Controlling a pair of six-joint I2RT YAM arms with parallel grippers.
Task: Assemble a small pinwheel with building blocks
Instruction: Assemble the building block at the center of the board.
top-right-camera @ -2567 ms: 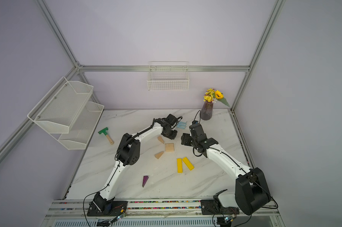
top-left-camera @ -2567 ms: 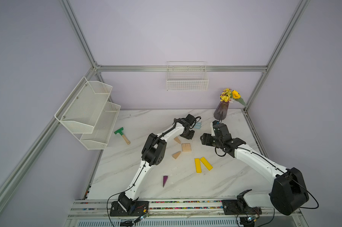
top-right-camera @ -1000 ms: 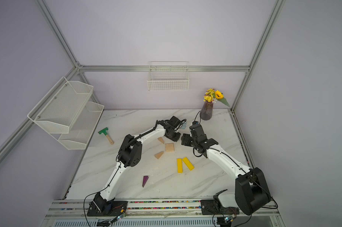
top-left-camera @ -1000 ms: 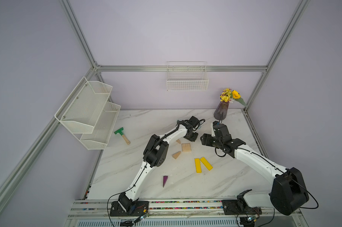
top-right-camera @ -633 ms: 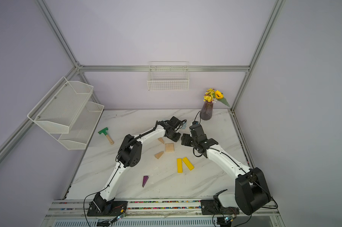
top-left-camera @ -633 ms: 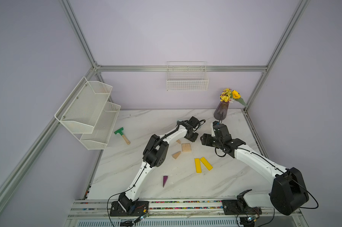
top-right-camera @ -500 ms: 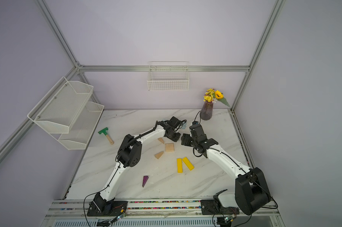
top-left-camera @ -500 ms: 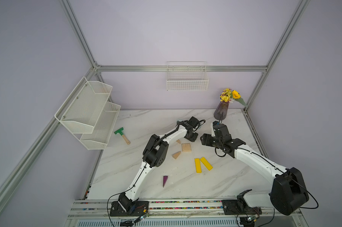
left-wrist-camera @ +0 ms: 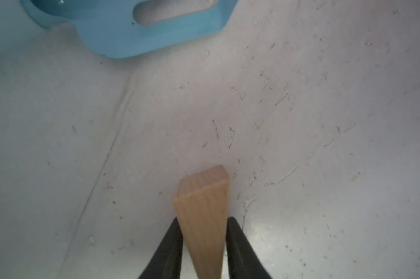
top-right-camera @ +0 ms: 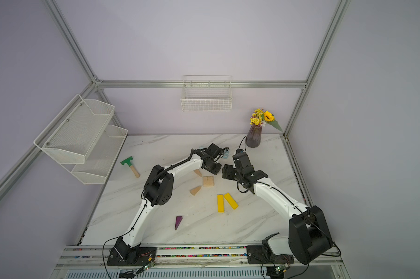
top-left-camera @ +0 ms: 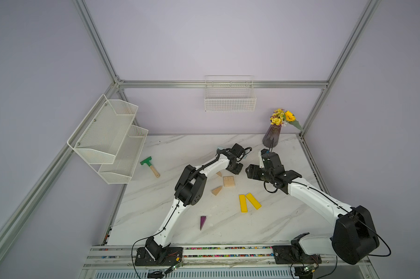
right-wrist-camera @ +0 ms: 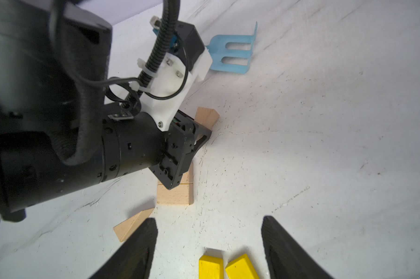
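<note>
Roughly mid-frame in both top views, the left gripper's (left-wrist-camera: 203,218) narrow fingers flank a tan wedge (left-wrist-camera: 201,193) lying on the white table (top-left-camera: 180,149); whether they grip is unclear. The right gripper (right-wrist-camera: 209,218) beside it gapes wide, empty.

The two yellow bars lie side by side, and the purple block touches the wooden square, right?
No. The yellow bars do lie side by side, but the purple block lies alone, far from the wooden square; both top views show it.
</note>
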